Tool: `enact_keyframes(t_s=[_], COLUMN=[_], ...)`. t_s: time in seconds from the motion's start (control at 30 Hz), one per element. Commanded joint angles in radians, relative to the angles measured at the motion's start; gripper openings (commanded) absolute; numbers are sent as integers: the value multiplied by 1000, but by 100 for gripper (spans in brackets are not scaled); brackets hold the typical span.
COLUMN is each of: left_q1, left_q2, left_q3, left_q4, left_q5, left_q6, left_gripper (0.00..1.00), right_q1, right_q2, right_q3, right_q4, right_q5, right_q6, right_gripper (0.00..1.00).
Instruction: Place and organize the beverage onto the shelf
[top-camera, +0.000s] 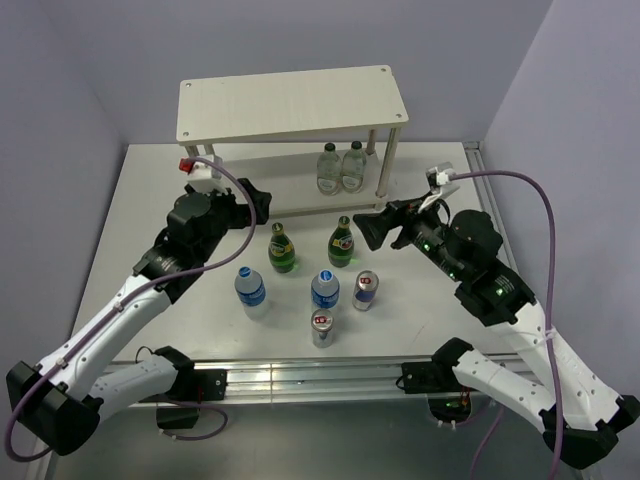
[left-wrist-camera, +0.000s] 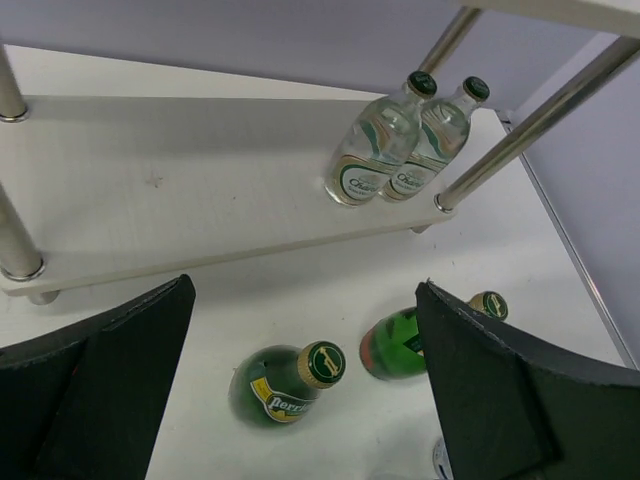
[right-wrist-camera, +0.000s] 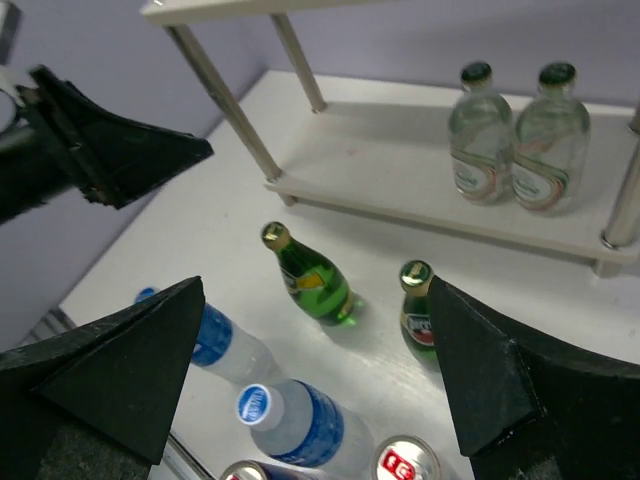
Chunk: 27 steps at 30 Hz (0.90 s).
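Left tool (left-wrist-camera: 305, 295) spread wide, empty, above green bottles (left-wrist-camera: 288, 385), right tool (right-wrist-camera: 318, 290) likewise wide, empty

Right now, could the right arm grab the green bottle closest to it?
Probably yes. The right gripper is open and hangs well above that green bottle, with nothing between them.
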Motion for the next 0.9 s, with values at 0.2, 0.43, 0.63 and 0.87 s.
enact_keyframes(t_s=[0.2,0.43,0.63,0.87], left_q1=[-9,-32,-37,-61], left_q2=[-163,-232,-246,-246], left_q3=[-105,-157,-168,-159], left_q4=[56,68,68,28], left_q5=[-283,-313,-317,-354], left_q6=[-53,-38,-44,-25], left_gripper=[99,99,99,99], right_q1=[9,186,582,687], right_q2=[-283,-102,142,-30], right_q3=[-423,-265,-33,-229], right_q4=[448,-21,-538,-411], right_q5=[-120,585,1214,1098], right_q6=[255,137,552,647], right_gripper=[100,96,100,100])
